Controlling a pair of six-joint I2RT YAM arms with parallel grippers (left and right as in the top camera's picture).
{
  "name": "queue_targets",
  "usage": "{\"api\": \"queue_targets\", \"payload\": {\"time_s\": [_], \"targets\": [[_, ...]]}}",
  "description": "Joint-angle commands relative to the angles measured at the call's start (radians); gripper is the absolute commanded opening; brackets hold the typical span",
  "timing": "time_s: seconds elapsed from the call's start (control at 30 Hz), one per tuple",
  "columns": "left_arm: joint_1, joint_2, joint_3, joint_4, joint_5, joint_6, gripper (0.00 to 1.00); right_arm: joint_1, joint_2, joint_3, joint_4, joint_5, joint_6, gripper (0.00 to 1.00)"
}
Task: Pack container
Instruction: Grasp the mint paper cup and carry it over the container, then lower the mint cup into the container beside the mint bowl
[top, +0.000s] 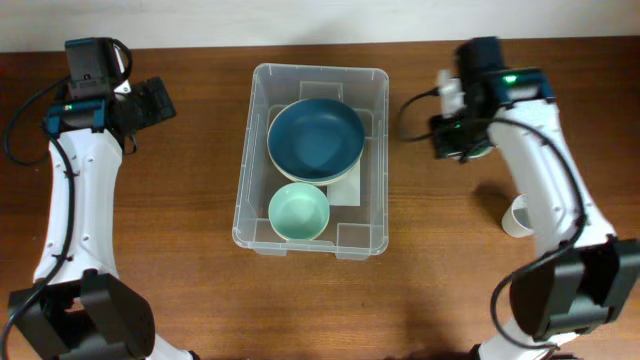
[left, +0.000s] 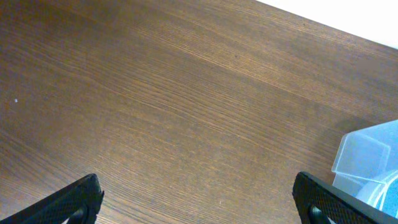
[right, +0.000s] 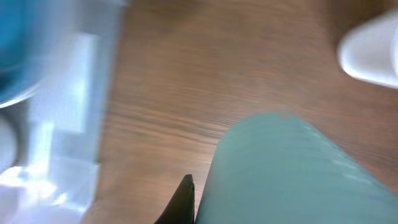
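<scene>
Dark brown wood-grain worktop (left: 186, 106) fills nearly the whole frame. The left end effector (left: 202, 202) hangs above it, its two black fingertips (left: 78, 198) spread wide apart at 7 and 5 o'clock, with only bare wood between them. At 4 o'clock, one rounded corner of the clear plastic container (left: 367, 155) rests on the worktop. A pale strip (left: 348, 15) crosses the frame at 1 o'clock.

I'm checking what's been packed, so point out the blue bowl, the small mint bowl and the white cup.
blue bowl (top: 315, 135): overhead view, inner floor.
small mint bowl (top: 299, 212): overhead view, inner floor.
white cup (top: 515, 220): overhead view, visible side beside the right arm.
</scene>
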Motion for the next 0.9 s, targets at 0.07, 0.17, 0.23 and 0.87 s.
{"api": "queue_targets", "payload": {"time_s": [0.07, 0.17, 0.23, 0.87], "targets": [[0.002, -0.012, 0.016, 0.0, -0.004, 0.002, 1.0, 0.192, -0.056, 0.018, -0.005, 0.014, 0.005, 0.04], [0.002, -0.012, 0.016, 0.0, -0.004, 0.002, 1.0, 0.289, -0.056, 0.018, -0.01, 0.014, 0.005, 0.04], [0.002, -0.012, 0.016, 0.0, -0.004, 0.002, 1.0, 0.349, -0.056, 0.018, -0.011, 0.014, 0.006, 0.04], [0.002, -0.012, 0.016, 0.0, -0.004, 0.002, 1.0, 0.556, -0.048, -0.108, 0.058, 0.013, 0.035, 0.04]]}}
